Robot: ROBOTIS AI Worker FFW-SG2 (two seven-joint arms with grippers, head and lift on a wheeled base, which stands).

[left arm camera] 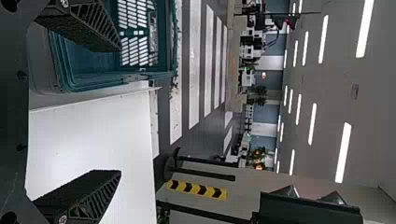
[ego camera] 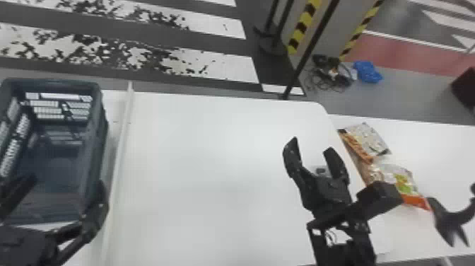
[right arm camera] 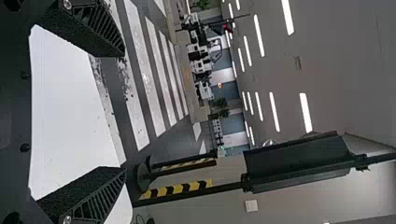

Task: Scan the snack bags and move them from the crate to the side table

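Cables (ego camera: pixel 334 78) & blue bundle (ego camera: pixel 367 71) on grey flr (ego camera: pixel 399 93), blk pole (ego camera: pixel 309 53) btwn yel/blk strips (ego camera: pixel 302 26)

From a height behind the left tool (ego camera: pixel 67 182) and the right tool (ego camera: pixel 312 144), the bench (ego camera: pixel 212 159) between them is viewed forward and steeply downward in the head view. Each wrist view is taken from close behind its own tool, left tool (left arm camera: pixel 119 110) or right tool (right arm camera: pixel 124 111), and is aimed outward past the fingertips, over the bench toward the striped floor (left arm camera: pixel 194 70) and ceiling (left arm camera: pixel 336 79). The crate (ego camera: pixel 53 83) ahead of the left tool is shared by the head and left wrist views.
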